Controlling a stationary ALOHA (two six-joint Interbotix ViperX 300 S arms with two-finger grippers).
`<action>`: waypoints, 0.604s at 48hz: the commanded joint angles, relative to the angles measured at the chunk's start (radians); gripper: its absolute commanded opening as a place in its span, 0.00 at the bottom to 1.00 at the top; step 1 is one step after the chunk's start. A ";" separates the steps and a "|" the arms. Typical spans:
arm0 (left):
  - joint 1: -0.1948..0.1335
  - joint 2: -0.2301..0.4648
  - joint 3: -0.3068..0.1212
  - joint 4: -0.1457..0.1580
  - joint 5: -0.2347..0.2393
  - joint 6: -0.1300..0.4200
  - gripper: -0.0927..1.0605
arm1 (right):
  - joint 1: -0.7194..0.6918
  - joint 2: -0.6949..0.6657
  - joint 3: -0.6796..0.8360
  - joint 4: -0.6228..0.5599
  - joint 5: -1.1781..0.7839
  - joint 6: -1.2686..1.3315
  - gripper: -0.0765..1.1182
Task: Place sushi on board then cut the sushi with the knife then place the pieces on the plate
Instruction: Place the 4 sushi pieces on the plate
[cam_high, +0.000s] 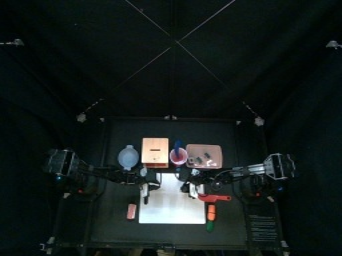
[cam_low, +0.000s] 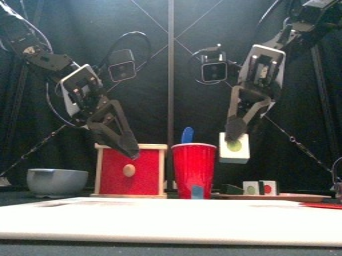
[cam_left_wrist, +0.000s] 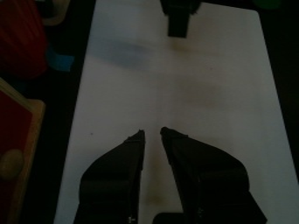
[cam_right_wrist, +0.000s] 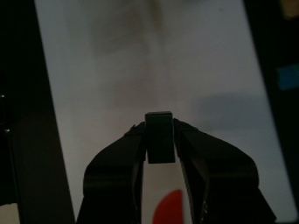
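Observation:
My right gripper (cam_low: 235, 140) hangs above the white cutting board (cam_low: 160, 222), shut on a sushi piece (cam_low: 235, 151) with a pale end. In the right wrist view the sushi piece (cam_right_wrist: 160, 138) is a dark block pinched between the jaws, with the board (cam_right_wrist: 140, 61) below it. My left gripper (cam_low: 130, 152) hovers over the board's left part; its jaws stand almost together with nothing between them. The top view shows both grippers, left (cam_high: 151, 181) and right (cam_high: 198, 185), over the board's back edge. A red cup (cam_low: 194, 170) holds a blue knife (cam_low: 187, 134). The pink tray (cam_high: 203, 153) lies at the back right.
A wooden box with a red drawer front (cam_low: 131, 170) stands behind the left gripper, and a blue-grey bowl (cam_low: 56, 181) sits further left. Small toys (cam_low: 261, 187) lie on the tray. An orange-red item (cam_high: 214, 210) lies at the board's right edge, a small red one (cam_high: 131, 211) at its left.

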 joint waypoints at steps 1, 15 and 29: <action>0.000 -0.006 -0.015 0.000 -0.006 -0.002 0.65 | -0.063 -0.101 0.043 -0.014 -0.002 -0.002 0.55; 0.003 -0.008 -0.020 0.000 -0.006 -0.002 0.65 | -0.299 -0.264 0.150 -0.110 0.028 -0.002 0.55; 0.005 -0.006 -0.025 -0.002 -0.006 -0.002 0.65 | -0.572 -0.307 0.186 -0.219 0.083 -0.003 0.55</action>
